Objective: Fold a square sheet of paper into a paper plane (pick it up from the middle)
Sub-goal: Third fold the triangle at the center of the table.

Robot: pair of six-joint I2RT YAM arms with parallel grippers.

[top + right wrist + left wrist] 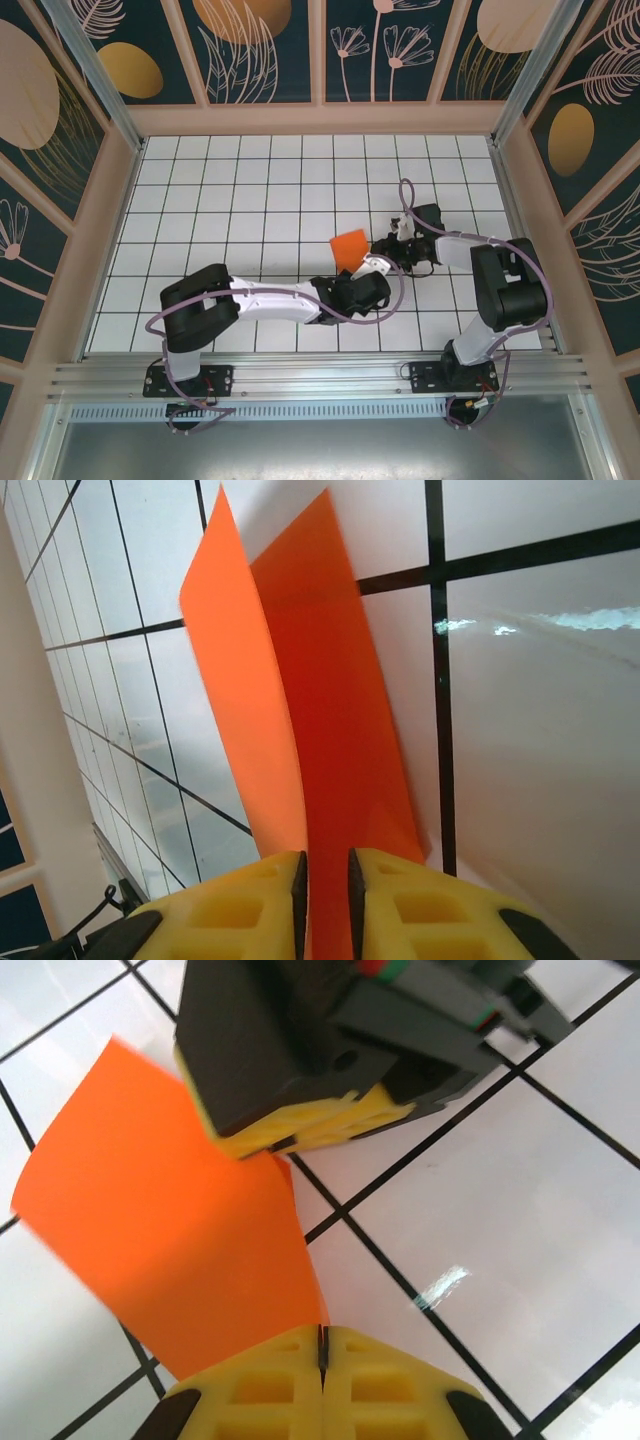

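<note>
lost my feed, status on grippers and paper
Left gripper shut on orange paper corner. Right gripper jaws slightly parted, paper between. Paper raised, bent double. Nothing seen in the way.

**Sheet raised between two grippers**

The square sheet of paper (349,246) stands up off the table (200,200). The left gripper (322,1360) pinches the sheet's near corner. The right gripper (322,890) sits at the sheet's right, with paper between its fingers. The left arm's base (190,380) lies nearer and left of the sheet, and the right arm's base (455,378) nearer and right.
</note>
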